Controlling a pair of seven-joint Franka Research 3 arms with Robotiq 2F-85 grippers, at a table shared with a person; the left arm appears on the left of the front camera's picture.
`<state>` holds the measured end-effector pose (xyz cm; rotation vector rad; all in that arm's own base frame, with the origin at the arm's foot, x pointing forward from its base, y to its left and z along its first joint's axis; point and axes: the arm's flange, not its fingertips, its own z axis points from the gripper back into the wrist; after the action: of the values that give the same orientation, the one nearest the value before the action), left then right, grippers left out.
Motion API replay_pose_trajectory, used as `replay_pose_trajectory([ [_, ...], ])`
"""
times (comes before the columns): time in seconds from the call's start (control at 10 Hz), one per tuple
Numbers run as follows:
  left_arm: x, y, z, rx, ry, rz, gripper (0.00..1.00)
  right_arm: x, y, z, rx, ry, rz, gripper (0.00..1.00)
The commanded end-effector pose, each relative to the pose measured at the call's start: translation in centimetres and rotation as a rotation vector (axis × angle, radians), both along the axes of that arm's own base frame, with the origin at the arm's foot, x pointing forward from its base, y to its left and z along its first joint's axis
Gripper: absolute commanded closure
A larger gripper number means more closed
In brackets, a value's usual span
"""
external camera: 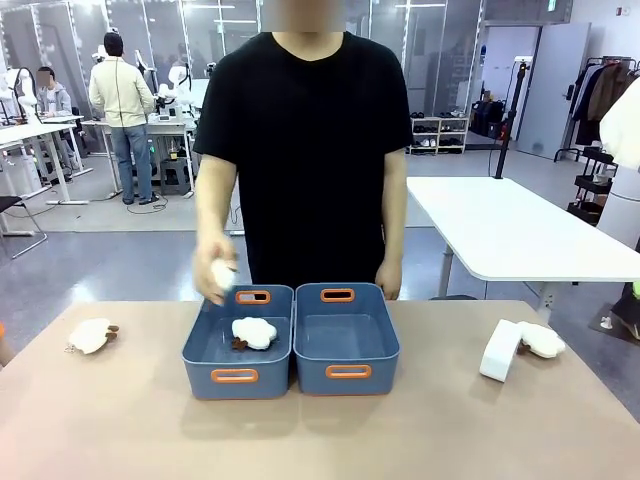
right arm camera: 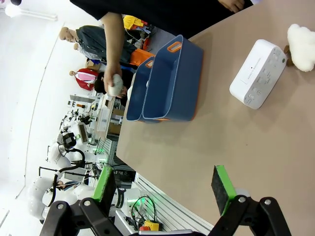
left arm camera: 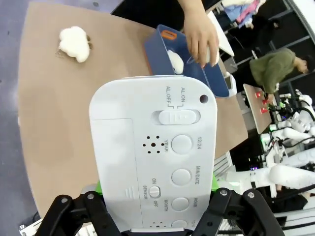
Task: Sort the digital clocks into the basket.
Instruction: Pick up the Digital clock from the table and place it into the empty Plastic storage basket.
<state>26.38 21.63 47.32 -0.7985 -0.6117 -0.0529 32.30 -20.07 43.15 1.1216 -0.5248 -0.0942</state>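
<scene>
White clock (left arm camera: 155, 157) fills left tool (left arm camera: 156, 196).

Upper switch of the white clock (left arm camera: 157, 152): "AL.OFF" and "AL.ON"
Round buttons (left arm camera: 181, 177): "12/24", "MIN/DATE", "HOUR" — also "YEAR", "MONTH"
Small switch (left arm camera: 154, 191): "SENSOR" — "ON", "OFF"
Second clock (right arm camera: 258, 73): print too small to read
</scene>
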Motion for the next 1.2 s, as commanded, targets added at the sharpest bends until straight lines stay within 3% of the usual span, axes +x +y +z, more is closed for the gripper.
replay_pose_trajectory([
  [0.0,4.3,-5.3,1.3,0.046,0.035,-0.122,1.00,0.1,0.1,0.2,0.010,-0.011,-0.001,0.00],
  [0.2,9.9,-14.2,2.5,0.117,-0.010,-0.262,1.00,0.1,0.1,0.2,0.010,-0.011,-0.001,0.00],
  [0.3,9.7,-18.0,4.5,0.163,0.046,-0.313,1.00,0.1,0.1,0.2,0.010,-0.011,-0.001,0.00],
  [0.4,11.5,-22.5,5.3,0.207,0.023,-0.391,1.00,0.1,0.1,0.2,0.010,-0.011,-0.001,0.00],
  [0.7,12.0,-33.0,5.6,0.258,-0.024,-0.382,1.00,0.1,0.1,0.2,0.010,-0.011,-0.001,0.00],
  [0.8,11.2,-36.9,5.4,0.286,0.043,-0.349,1.00,0.1,0.1,0.2,0.010,-0.011,-0.001,0.00],
  [1.0,11.9,-41.9,2.9,0.299,0.029,-0.248,1.00,0.1,0.1,0.2,0.010,-0.011,-0.001,0.00],
  [1.1,12.0,-43.0,2.2,0.307,0.025,-0.276,1.00,0.1,0.1,0.2,0.010,-0.011,-0.001,0.00],
])
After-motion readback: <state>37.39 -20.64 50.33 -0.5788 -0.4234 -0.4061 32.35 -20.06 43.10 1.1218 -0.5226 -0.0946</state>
